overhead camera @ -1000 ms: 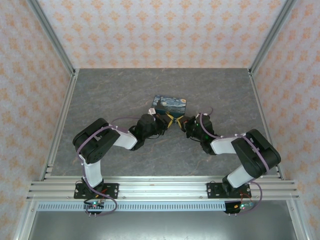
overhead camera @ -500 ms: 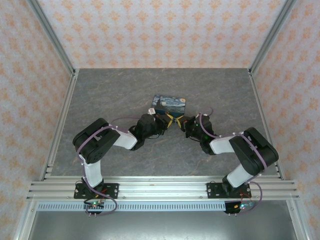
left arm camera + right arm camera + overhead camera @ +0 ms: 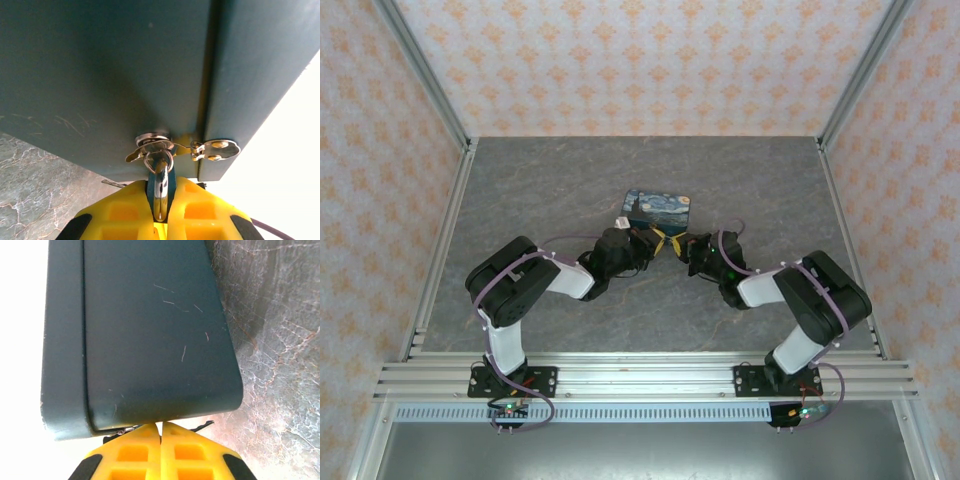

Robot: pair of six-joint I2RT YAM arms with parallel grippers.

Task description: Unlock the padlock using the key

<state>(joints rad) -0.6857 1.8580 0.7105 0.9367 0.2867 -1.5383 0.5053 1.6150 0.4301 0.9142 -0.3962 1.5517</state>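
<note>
The padlock (image 3: 161, 190) hangs by its silver shackle from the ring of the hasp (image 3: 154, 144) on the dark box (image 3: 100, 75). My left gripper (image 3: 160, 202) is shut on the padlock's dark blue body, with the yellow fingers (image 3: 200, 210) on either side. My right gripper (image 3: 161, 429) is shut, its tips touching the box (image 3: 150, 340) at its edge near the hasp. A thin toothed sliver (image 3: 202, 426), perhaps the key, juts out past one right finger on the table side. I cannot tell if it is held. Seen from above, both grippers (image 3: 657, 239) (image 3: 682, 243) meet at the box's near face.
The painted box (image 3: 658, 208) stands mid-table on the grey marbled surface (image 3: 570, 180). A small white tag (image 3: 619, 220) lies at its left corner. Patterned walls and metal frame rails (image 3: 440, 250) close in the table on three sides.
The right arm's elbow has drifted slightly left and toward the box. Both grippers stay shut at the box's front and the box has not moved.
</note>
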